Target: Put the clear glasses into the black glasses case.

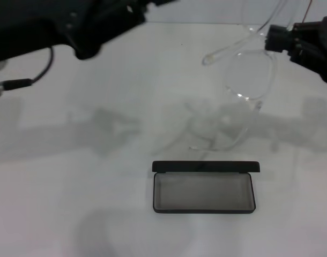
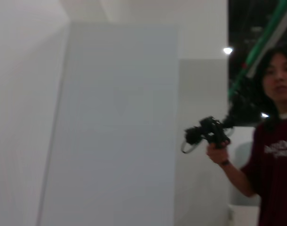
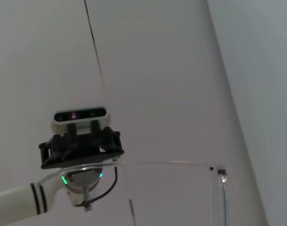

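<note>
The clear glasses (image 1: pixel 248 72) hang in the air at the far right, above the white table, with one temple arm pointing left. My right gripper (image 1: pixel 276 40) is shut on their frame at the right side. In the right wrist view a clear temple arm and its hinge (image 3: pixel 218 172) cross the picture. The black glasses case (image 1: pixel 205 167) lies open near the front middle of the table, its grey lining facing up and its lid standing at the far side. The glasses are well behind and above the case. My left arm (image 1: pixel 72 24) is raised at the far left.
The white table (image 1: pixel 72 176) carries shadows of both arms. A black cable (image 1: pixel 24 81) hangs from the left arm. In the left wrist view a person (image 2: pixel 275 150) stands at the right, holding a black device.
</note>
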Controlling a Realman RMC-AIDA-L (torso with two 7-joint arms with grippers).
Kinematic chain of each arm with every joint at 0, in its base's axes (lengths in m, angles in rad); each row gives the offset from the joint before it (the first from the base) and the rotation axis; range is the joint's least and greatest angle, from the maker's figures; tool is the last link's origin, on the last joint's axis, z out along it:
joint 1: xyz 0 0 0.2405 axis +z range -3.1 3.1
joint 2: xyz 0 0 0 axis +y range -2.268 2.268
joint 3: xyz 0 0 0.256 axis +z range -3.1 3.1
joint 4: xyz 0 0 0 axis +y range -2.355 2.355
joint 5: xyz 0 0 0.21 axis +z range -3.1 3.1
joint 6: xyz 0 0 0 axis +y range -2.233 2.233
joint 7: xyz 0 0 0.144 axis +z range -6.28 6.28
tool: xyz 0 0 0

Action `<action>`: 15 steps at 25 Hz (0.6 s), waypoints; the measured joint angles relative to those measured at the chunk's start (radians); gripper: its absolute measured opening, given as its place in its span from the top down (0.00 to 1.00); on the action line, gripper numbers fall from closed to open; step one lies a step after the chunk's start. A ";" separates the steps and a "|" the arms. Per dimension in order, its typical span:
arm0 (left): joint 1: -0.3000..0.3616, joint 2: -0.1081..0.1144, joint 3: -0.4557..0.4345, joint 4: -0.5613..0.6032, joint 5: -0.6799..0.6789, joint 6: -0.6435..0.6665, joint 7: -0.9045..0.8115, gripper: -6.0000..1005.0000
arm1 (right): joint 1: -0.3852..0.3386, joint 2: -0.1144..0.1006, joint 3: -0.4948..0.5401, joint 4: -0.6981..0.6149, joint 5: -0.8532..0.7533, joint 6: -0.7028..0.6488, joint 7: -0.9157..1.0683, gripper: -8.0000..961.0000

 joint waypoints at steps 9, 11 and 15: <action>-0.053 0.000 0.088 -0.010 0.046 0.004 -0.001 0.85 | 0.096 0.012 -0.010 0.090 -0.074 0.001 0.000 0.93; -0.057 -0.001 0.094 -0.010 0.051 0.004 -0.001 0.86 | 0.107 0.014 -0.017 0.098 -0.080 0.002 0.000 0.93; -0.060 -0.001 0.100 -0.011 0.055 0.004 -0.001 0.88 | 0.117 0.018 -0.032 0.101 -0.083 0.003 0.003 0.93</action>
